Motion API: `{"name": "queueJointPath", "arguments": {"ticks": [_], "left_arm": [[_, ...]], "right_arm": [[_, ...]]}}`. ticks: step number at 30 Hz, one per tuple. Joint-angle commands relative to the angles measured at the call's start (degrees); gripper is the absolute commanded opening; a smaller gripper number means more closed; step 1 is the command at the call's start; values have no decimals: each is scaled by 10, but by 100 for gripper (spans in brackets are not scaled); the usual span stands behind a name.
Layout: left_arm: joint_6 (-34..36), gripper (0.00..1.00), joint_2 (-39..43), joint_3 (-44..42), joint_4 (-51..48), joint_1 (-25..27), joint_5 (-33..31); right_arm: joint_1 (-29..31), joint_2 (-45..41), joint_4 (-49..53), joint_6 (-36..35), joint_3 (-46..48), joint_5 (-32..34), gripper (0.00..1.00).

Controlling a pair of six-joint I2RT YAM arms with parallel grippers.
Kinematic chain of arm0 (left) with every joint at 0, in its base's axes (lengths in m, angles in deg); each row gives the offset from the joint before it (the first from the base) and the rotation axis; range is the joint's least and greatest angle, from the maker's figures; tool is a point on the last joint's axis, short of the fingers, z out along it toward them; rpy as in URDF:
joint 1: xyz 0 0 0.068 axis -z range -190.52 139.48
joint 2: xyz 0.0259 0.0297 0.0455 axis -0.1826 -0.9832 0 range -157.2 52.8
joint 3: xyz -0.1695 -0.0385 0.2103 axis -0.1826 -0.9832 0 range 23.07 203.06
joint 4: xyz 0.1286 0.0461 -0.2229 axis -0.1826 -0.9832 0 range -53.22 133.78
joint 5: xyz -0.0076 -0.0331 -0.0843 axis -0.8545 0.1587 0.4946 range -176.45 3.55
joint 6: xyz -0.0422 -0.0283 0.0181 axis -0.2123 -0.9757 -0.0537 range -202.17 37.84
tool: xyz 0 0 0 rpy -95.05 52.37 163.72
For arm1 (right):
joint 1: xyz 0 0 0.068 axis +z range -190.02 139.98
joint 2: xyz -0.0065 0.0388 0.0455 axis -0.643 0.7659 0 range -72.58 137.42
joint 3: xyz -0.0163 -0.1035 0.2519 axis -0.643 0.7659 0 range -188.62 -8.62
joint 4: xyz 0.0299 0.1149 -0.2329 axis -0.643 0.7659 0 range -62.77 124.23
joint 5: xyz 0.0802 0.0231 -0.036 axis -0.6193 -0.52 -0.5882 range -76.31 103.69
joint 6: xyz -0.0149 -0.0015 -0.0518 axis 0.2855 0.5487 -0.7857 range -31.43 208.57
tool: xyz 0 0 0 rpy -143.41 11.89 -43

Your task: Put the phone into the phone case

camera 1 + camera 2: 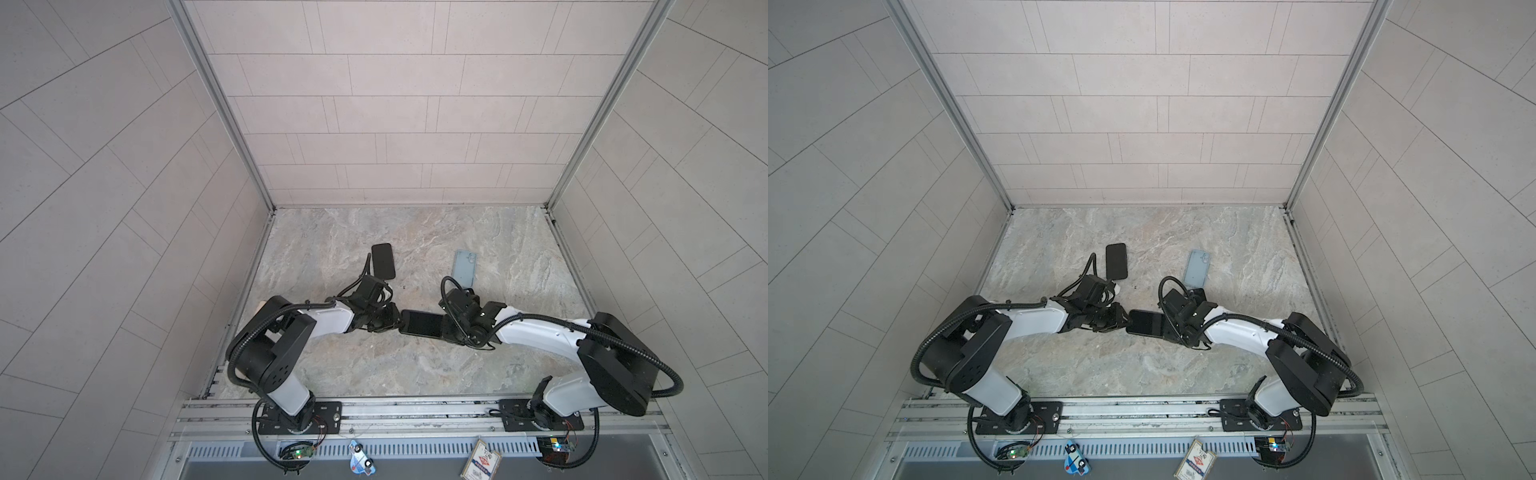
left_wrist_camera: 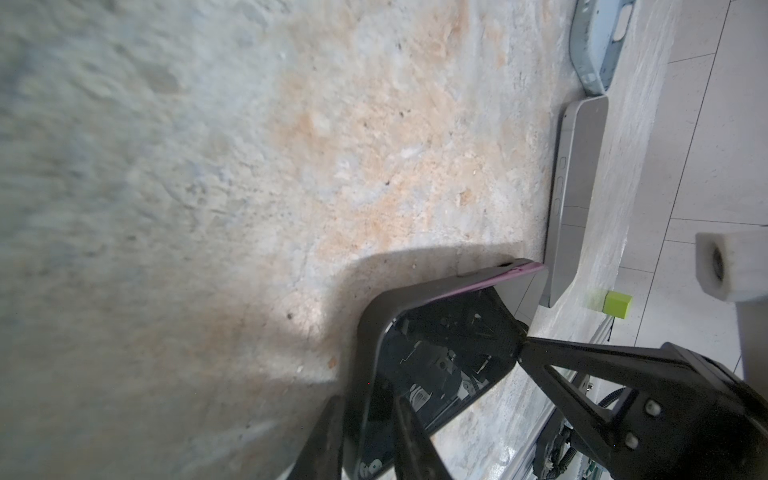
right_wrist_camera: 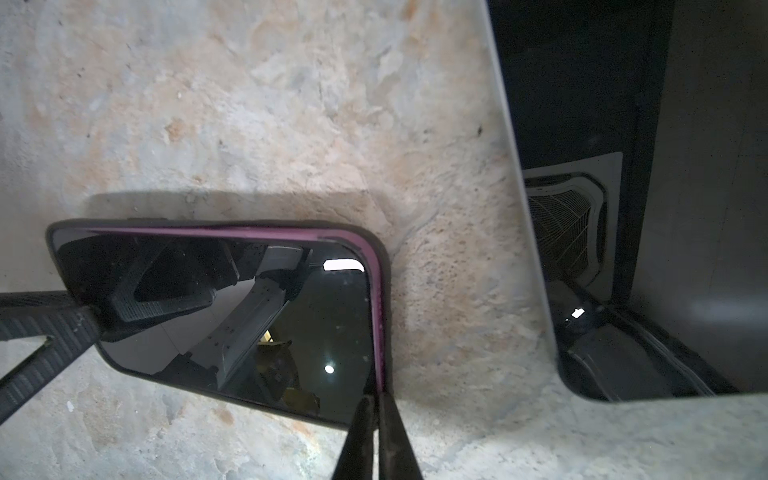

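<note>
Now the phone (image 1: pixel 422 323) sits in a dark case (image 2: pixel 370 328). It is over the middle of the bench (image 1: pixel 415 374), a bit nearer the robot than the light blue case (image 1: pixel 464 268). The left end effector (image 1: pixel 395 324) has its jaws partly closed on one short end of the phone. The right end effector (image 3: pixel 376 399) has its jaws pinched thin on the other end.

What could go wrong? I think one corner is not all the way in, because a purple strip (image 3: pixel 376 316) shows between the glass and the dark rim. If the two sides pull or twist, that corner could pop back out. The right grip is only on a thin edge. The smooth glass could slip there, and the phone could drop on the bench.

Both top views show the two arms meeting at the phone. They also show what looks like a black phone (image 1: pixel 1116 261), left of the light blue case and well apart from it. They are too far off to show the purple strip, but the wrist views show it. The left wrist view also shows a grey phone (image 2: pixel 577 199) just beside the light blue case. From above, the right arm mostly hides it.
</note>
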Motion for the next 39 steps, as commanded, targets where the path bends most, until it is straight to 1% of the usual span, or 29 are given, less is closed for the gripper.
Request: {"name": "queueJointPath", "arguments": {"ticks": [1, 5, 9, 11, 15, 21, 27, 39], "left_arm": [[-1, 28, 2, -13, -20, 14, 27], [8, 28, 10, -1, -44, 14, 17], [8, 28, 10, 6, -54, 13, 16], [8, 28, 9, 8, -54, 13, 15], [8, 28, 10, 10, -58, 13, 11], [8, 28, 11, 16, -66, 13, 9], [8, 28, 15, 17, -71, 13, 6], [8, 27, 14, 21, -75, 13, 6]], "right_arm": [[5, 16, -16, -29, -9, 2, 10], [-5, -36, 40, -60, -39, 31, 12], [-37, -52, 50, -97, -50, 3, 16], [-55, -48, 51, -117, -59, -19, 16], [-79, -32, 68, -149, -81, -36, 16], [-113, 31, 81, -199, -114, -76, 15], [-116, 58, 81, -211, -128, -77, 14], [-123, 61, 89, -222, -121, -61, 13]]}}
